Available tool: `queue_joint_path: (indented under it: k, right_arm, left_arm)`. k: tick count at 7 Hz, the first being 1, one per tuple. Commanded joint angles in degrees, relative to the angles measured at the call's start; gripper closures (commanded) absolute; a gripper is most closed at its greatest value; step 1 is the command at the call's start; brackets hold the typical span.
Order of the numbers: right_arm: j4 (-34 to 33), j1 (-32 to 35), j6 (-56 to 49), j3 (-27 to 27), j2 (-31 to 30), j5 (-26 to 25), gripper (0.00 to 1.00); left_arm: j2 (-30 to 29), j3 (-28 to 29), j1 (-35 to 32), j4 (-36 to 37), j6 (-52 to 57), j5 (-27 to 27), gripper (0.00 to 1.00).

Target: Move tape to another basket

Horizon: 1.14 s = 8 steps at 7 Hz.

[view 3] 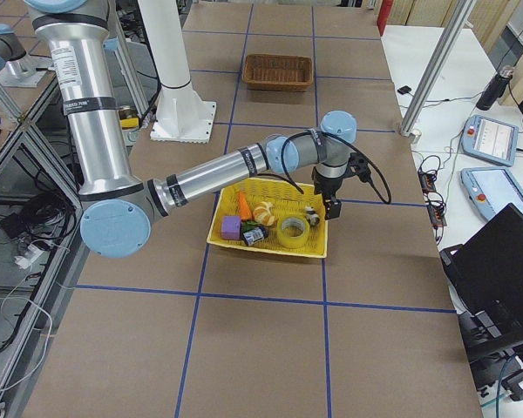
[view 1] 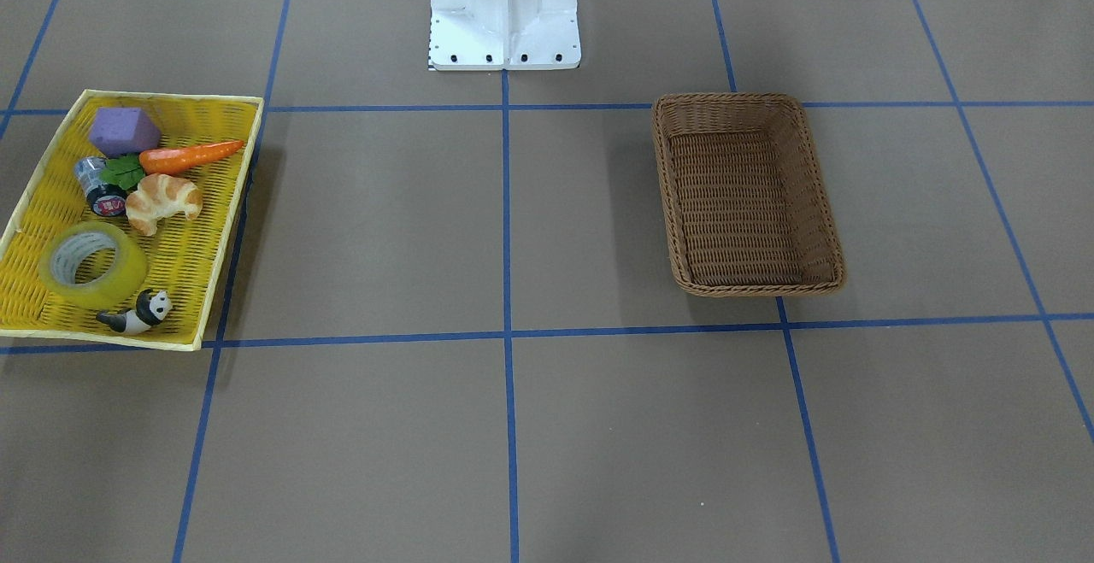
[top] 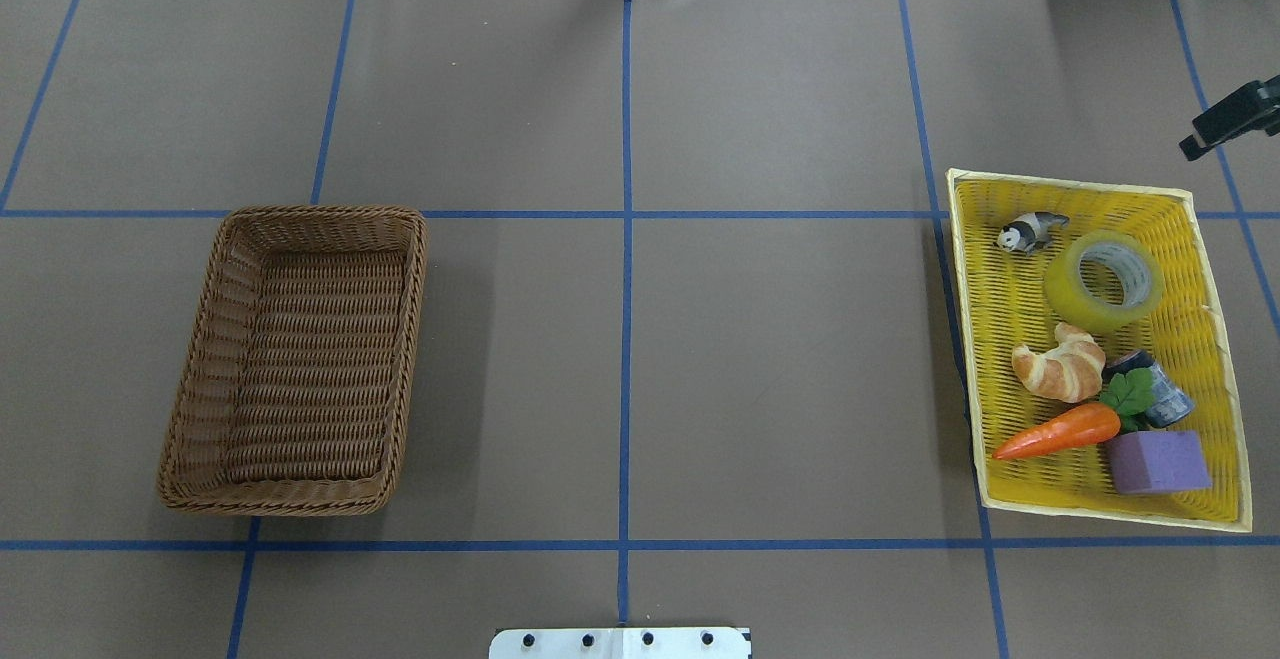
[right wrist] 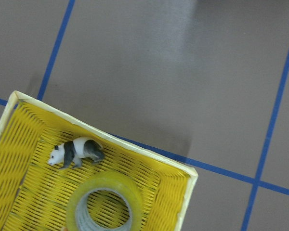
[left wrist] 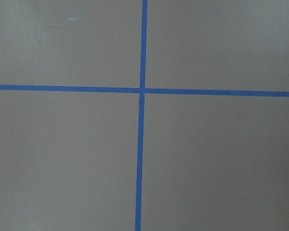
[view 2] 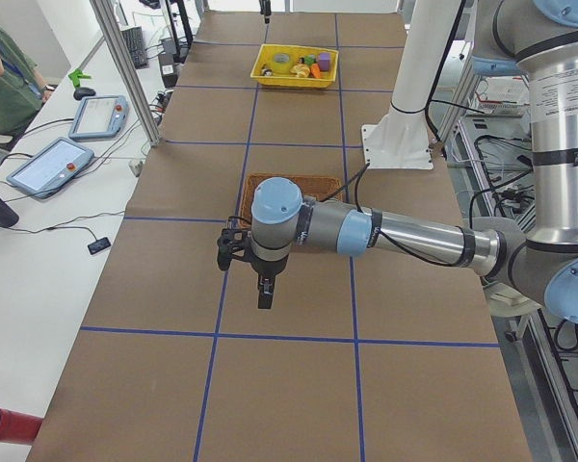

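Note:
The tape (top: pixel 1103 282), a wide translucent yellow roll with a whitish core, lies flat in the yellow tray (top: pixel 1195 339) at the table's right; it also shows in the front view (view 1: pixel 92 264) and the right wrist view (right wrist: pixel 104 204). The brown wicker basket (top: pixel 205 339) stands empty at the left, also in the front view (view 1: pixel 667 196). My right gripper (view 3: pixel 333 207) hangs over the tray's far edge, beside the tape and above it. My left gripper (view 2: pixel 263 289) hangs over bare table beyond the basket. I cannot tell whether either is open or shut.
The tray also holds a panda figure (top: pixel 1030 231), a croissant (top: pixel 1060 364), a carrot (top: pixel 1060 429), a purple block (top: pixel 1155 461) and a small silvery cylinder (top: pixel 1160 399). The white post stands at the table's near edge. Blue tape lines grid the brown table.

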Motion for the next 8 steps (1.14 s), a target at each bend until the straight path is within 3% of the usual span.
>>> queue_joint_path:
  k: [1, 3, 5, 8]
  right_arm:
    - [1.05, -6.02, 0.57, -0.88, -0.46, 0.09, 0.00]
    - [1.05, -8.07, -3.45, -3.86, -0.29, -0.70, 0.00]
    - [1.05, -8.07, -14.08, -7.29, -0.73, -0.70, 0.00]
    - [0.96, -8.86, -15.95, -11.94, -0.11, -0.78, 0.00]
  left_arm:
    - [-0.33, 0.22, 0.04, 0.01, 0.32, 0.05, 0.01]
    - [-0.33, 0.57, 0.04, -0.07, 0.33, 0.14, 0.01]
    - [-0.34, 0.57, 0.04, -0.08, 0.41, 0.05, 0.01]
    - [-0.33, 0.57, 0.13, -0.08, 0.41, 0.05, 0.01]
